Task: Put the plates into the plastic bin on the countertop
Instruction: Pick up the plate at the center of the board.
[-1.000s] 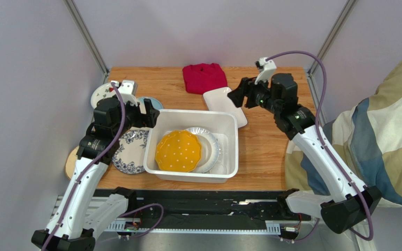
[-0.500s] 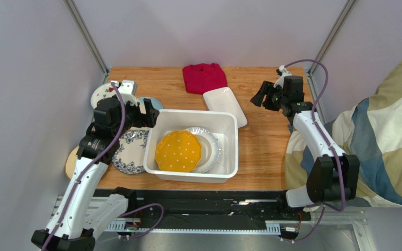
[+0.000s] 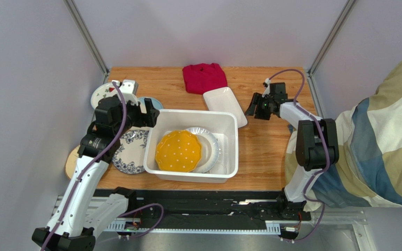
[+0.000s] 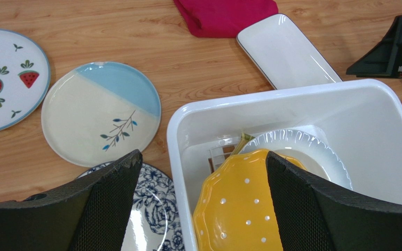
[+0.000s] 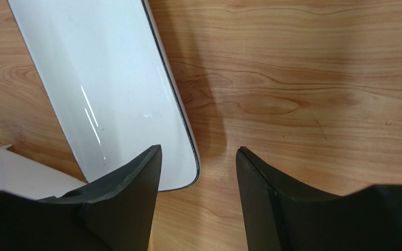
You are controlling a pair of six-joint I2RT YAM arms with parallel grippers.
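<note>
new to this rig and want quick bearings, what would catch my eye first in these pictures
The bright yellow scalloped plate stands out, lying with a white round plate inside the white plastic bin at the middle of the countertop. A folded red cloth sits at the far edge. The right tool, jaws apart, is at the edge of a white rectangular plate by the bin's far right corner.

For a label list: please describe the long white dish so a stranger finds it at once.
Find the white plastic bin in the middle of the countertop. At its far right corner, just before the red cloth, lies the long white dish. It is the only rectangular dish, plain white with a thin dark rim.
</note>
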